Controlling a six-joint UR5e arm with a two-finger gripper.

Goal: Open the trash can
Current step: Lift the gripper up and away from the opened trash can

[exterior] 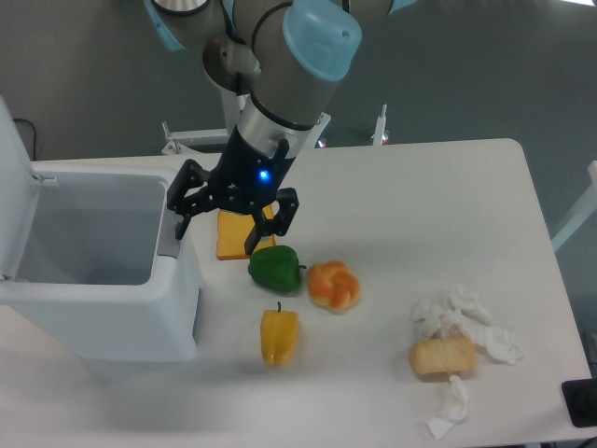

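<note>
On the counter [448,187]: orange block [231,235], green pepper [275,268], yellow pepper [279,336], orange bun [334,286], bread piece [442,356] among crumpled tissues [466,317].

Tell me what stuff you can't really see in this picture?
- The trash can lid: cut off by the left edge of the camera view.
- The bottom of the bin: hidden by its own walls.
- The orange block: partly hidden by the hand.
- Whether a finger touches the grey push bar: too small.
</note>
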